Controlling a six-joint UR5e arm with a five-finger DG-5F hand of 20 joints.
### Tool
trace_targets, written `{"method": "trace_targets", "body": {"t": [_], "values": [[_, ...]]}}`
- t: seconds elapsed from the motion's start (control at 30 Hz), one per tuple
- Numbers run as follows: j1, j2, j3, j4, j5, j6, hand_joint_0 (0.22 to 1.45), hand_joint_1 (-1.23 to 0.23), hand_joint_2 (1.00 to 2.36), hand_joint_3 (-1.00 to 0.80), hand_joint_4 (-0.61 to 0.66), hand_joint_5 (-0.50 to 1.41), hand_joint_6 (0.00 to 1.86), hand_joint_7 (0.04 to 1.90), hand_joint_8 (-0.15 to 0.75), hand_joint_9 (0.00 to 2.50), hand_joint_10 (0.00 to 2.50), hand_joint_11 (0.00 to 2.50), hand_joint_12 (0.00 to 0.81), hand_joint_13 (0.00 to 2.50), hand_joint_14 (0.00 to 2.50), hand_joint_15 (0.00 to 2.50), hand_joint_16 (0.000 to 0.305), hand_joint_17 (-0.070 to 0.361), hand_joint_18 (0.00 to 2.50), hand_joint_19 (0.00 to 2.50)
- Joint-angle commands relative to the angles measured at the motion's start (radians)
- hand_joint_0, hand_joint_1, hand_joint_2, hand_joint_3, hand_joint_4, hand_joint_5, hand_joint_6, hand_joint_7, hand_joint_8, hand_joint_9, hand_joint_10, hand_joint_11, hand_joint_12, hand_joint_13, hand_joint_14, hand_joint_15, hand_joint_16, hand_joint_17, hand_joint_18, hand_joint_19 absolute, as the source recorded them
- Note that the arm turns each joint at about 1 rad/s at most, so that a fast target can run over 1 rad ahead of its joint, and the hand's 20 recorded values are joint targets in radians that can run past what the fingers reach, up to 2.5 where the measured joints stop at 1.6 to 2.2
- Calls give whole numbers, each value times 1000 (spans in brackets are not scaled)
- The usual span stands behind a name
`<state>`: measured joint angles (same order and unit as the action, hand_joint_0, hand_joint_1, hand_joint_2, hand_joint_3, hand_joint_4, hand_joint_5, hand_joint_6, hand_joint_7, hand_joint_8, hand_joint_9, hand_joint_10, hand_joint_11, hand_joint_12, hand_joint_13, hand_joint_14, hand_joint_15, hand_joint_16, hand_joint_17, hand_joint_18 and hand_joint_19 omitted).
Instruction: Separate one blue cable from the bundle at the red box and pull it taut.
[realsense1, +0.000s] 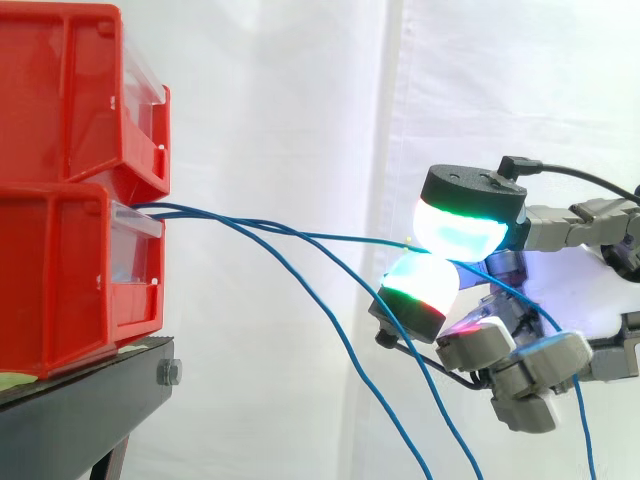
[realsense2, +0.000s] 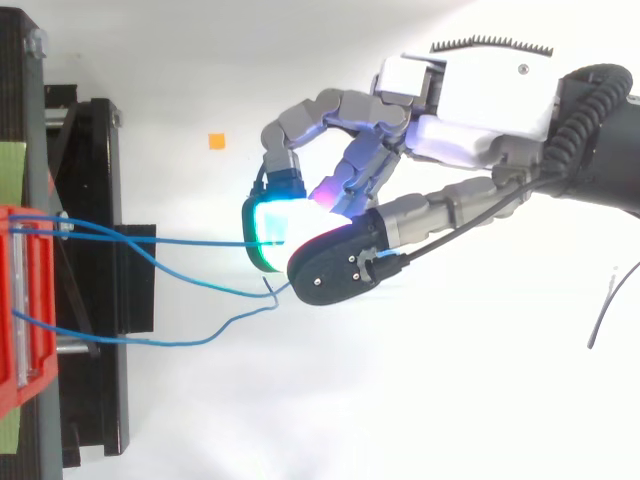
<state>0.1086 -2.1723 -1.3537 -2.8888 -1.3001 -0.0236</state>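
**White Curtain, Black Stand**

Backed by a white curtain (realsense1: 300, 200), hanging in soft vertical folds, brightly and evenly lit. At lower left in the side view, a black stand (realsense1: 90, 410) with a bolt (realsense1: 169, 373) in its edge. From above, a plain white surface (realsense2: 300, 420) marked with a small orange square (realsense2: 217, 141) near the stand.

Gap betw. stacked red plastic bins (realsense1: 75, 250) & robot hand (realsense2: 460, 125) is crossed by thin blue cable (realsense1: 330, 236). Room above is left clear. Below, passage is blocked by drooping blue strands (realsense2: 150, 343) & black metal stand (realsense1: 90, 395).
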Motion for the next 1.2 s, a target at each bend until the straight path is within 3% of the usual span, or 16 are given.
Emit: {"method": "trace_targets", "body": {"t": [0.0,0.07,0.1,0.17,0.3,0.4,0.5,0.63,0.7,0.73,1.17], "values": [[0,0,-1,0,1,1,595,-723,1021,-27,-82,-106,867,1243,353,1084,12,1374,364,1113,691,1462,49,111,1087,1045],[0,-1,-1,0,1,1,596,-723,1021,-31,-82,-106,867,1242,352,1072,14,1359,364,1065,997,1412,49,110,1097,1085],[0,0,-1,0,1,1,595,-723,1021,-29,-82,-106,867,1242,358,1073,12,1360,361,1058,1038,1396,49,110,1098,1088],[0,0,-1,0,1,1,596,-724,1021,-34,-79,-107,867,1237,347,1106,7,1495,366,1006,1377,1331,49,111,1124,1122],[0,-1,-1,0,2,1,598,-723,1021,-40,-81,-107,866,1242,343,1145,0,1665,371,969,1557,1357,50,112,1135,1121],[0,-1,-1,0,1,-2,597,-723,1021,-38,-79,-107,866,1236,330,1118,378,1649,375,919,1804,1312,50,112,1145,1151],[0,0,-1,0,1,-9,599,-723,1021,-42,-74,-108,867,1236,322,1070,877,1569,376,909,1836,1318,50,112,1146,1145],[0,-1,-1,0,1,-29,600,-722,1021,-47,-77,-109,867,1232,316,1041,1288,1500,382,899,1867,1332,50,112,1144,1146],[0,0,-1,-1,1,-33,601,-722,1022,-50,-75,-110,867,1231,315,1033,1368,1495,378,893,1866,1337,49,111,1140,1151],[0,0,1,-1,1,-36,602,-721,1022,-56,-73,-111,866,1232,307,1031,1542,1458,378,892,1868,1331,49,110,1134,1155],[0,0,-1,-1,1,-39,604,-721,1022,-55,-70,-111,867,1219,305,983,1838,1551,375,873,1924,1347,49,110,1130,1147]]}}
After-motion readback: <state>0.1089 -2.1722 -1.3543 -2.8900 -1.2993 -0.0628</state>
